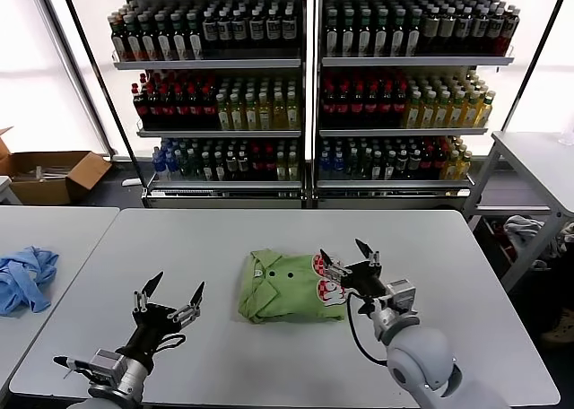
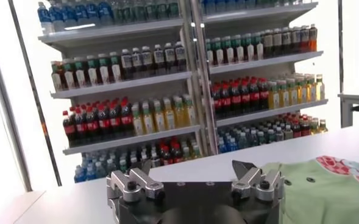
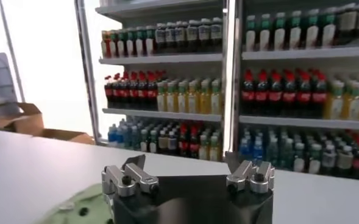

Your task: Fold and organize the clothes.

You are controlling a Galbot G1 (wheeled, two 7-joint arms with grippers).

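We see the folded T-shirt (image 1: 289, 286) on the table (image 1: 269, 355); right gripper (image 1: 345, 255) spread above its edge, left gripper (image 1: 176, 291) spread, apart.

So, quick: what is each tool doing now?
Left tool: open, holding nothing.
Right tool: open, above the green T-shirt, holding nothing.

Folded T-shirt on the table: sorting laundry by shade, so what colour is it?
Light green cotton T-shirt with red-and-white print; head view.
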